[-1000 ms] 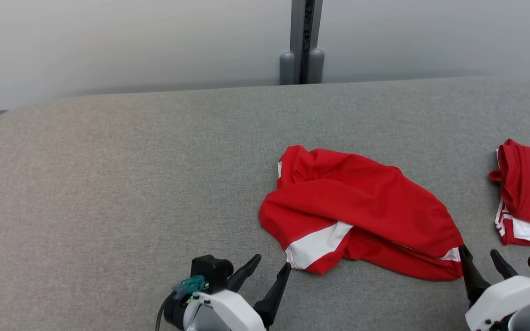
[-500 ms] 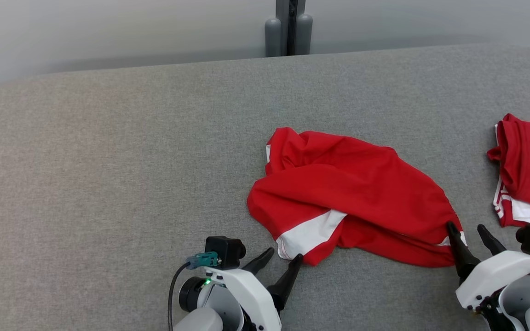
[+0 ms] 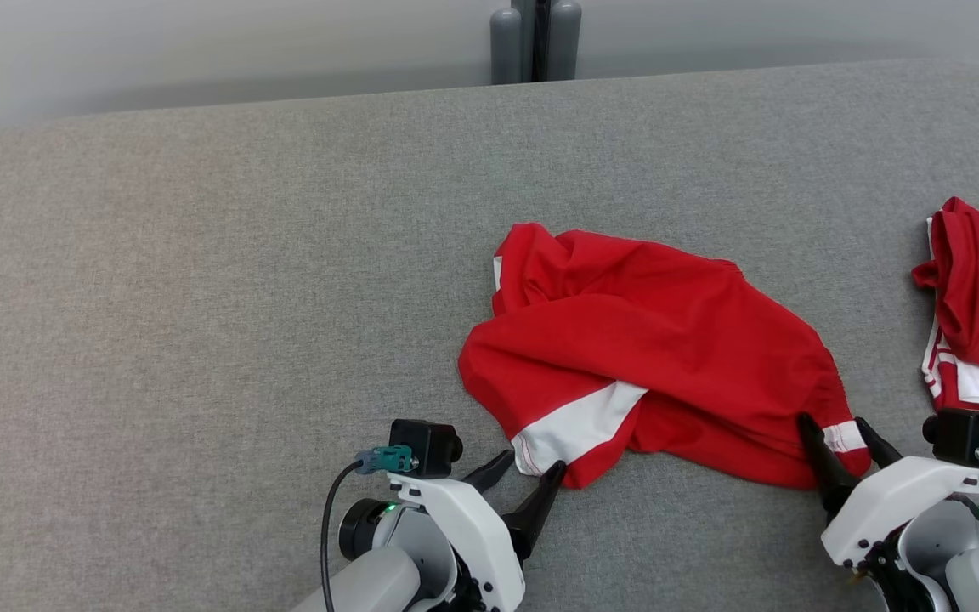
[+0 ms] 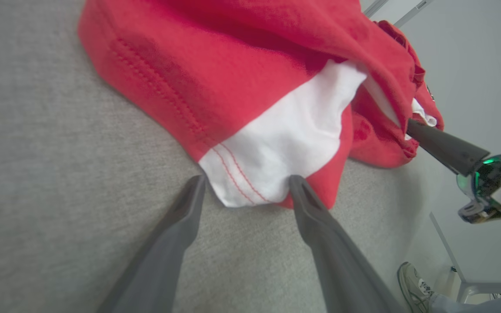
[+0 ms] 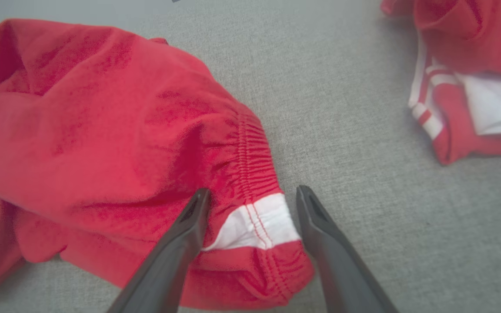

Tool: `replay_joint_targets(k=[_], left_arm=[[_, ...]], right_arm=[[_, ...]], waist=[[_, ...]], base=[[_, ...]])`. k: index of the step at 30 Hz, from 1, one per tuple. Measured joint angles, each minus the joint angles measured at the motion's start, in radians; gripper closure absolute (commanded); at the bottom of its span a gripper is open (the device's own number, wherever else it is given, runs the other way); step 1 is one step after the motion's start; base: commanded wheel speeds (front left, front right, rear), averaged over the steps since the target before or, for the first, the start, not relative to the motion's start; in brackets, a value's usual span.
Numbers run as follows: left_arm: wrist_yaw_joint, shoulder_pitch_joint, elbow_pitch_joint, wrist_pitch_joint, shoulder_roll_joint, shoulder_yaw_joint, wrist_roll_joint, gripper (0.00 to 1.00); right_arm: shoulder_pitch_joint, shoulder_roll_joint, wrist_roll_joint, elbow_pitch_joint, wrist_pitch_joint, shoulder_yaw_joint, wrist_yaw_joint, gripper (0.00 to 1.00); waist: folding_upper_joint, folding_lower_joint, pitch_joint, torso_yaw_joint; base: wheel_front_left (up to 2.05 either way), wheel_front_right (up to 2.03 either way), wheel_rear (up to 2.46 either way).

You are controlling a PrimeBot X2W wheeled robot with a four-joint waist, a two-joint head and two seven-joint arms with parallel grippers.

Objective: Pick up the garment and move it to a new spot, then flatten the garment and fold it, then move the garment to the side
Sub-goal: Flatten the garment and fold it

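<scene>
A crumpled red garment (image 3: pixel 651 357) with white panels lies on the grey fabric surface (image 3: pixel 200 280), right of centre. My left gripper (image 3: pixel 530 469) is open at its near-left corner, and in the left wrist view the white hem corner (image 4: pixel 250 187) sits between the two fingertips. My right gripper (image 3: pixel 835 425) is open at the garment's near-right end. There its fingers straddle the white stripe (image 5: pixel 259 221) beside the elastic waistband (image 5: pixel 250 161). Neither pair of jaws has closed on the cloth.
A second red and white garment (image 3: pixel 978 319) lies folded at the right edge, also seen as that folded pile (image 5: pixel 472 78). A grey post (image 3: pixel 536 38) stands behind the far edge. A person's shoe (image 4: pixel 413 282) is on the floor beyond the near edge.
The head camera tilted down, shifting the scene. Both grippers advanced toward the garment: the left now reaches the white hem corner, the right now straddles the waistband end. Both stayed open.
</scene>
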Motion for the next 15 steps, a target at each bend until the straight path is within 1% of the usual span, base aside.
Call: replay_joint_targets(k=[4,7,8,9,10,11,12,13,14,15], left_arm=[[0.000,-0.022,0.013,0.002,0.001,-0.043,-0.037,0.00],[0.008,-0.035,0.017,-0.007,0.001,-0.068,-0.058,0.00],[0.008,-0.036,0.018,-0.014,0.001,-0.076,-0.066,0.14],[0.009,-0.038,0.019,-0.018,0.001,-0.082,-0.072,0.38],[0.010,-0.040,0.021,-0.023,0.001,-0.090,-0.079,0.61],[0.012,-0.045,0.024,-0.026,0.001,-0.097,-0.087,0.76],[0.013,-0.050,0.028,-0.031,0.002,-0.104,-0.093,1.00],[0.013,-0.054,0.031,-0.035,0.001,-0.111,-0.099,1.00],[0.013,-0.055,0.035,-0.038,0.001,-0.117,-0.101,1.00],[0.013,-0.056,0.037,-0.043,0.001,-0.123,-0.105,1.00]], right_arm=[[-0.010,-0.010,0.020,0.027,0.006,0.024,0.000,0.00],[-0.016,-0.016,0.028,0.037,0.006,0.036,0.000,0.00],[-0.019,-0.018,0.030,0.041,0.005,0.040,0.000,0.15],[-0.022,-0.018,0.035,0.045,0.004,0.044,0.000,0.40],[-0.023,-0.019,0.037,0.047,0.003,0.048,0.000,0.53],[-0.025,-0.020,0.039,0.049,-0.001,0.054,0.000,0.62],[-0.025,-0.021,0.044,0.048,-0.006,0.059,0.000,0.72],[-0.026,-0.023,0.047,0.049,-0.011,0.061,0.000,0.90],[-0.026,-0.025,0.050,0.049,-0.015,0.064,0.000,1.00],[-0.026,-0.026,0.054,0.049,-0.019,0.067,0.000,1.00]], waist=[[0.0000,0.0000,0.001,0.003],[0.0000,0.0000,0.001,0.002],[0.0000,0.0000,0.000,0.001],[0.0000,0.0000,-0.001,0.000],[0.0000,-0.0001,-0.002,-0.001],[0.0000,0.0000,-0.002,-0.002],[0.0000,0.0000,-0.003,-0.002],[0.0000,0.0000,-0.004,-0.003],[0.0000,0.0000,-0.005,-0.003],[0.0000,0.0000,-0.007,-0.003]], base=[[0.00,0.00,0.00],[0.00,0.00,0.00],[0.00,0.00,0.00],[0.00,0.00,0.00],[0.00,0.00,0.00],[0.00,0.00,0.00],[0.00,0.00,0.00],[0.00,0.00,0.00],[0.00,0.00,0.00],[0.00,0.00,0.00]])
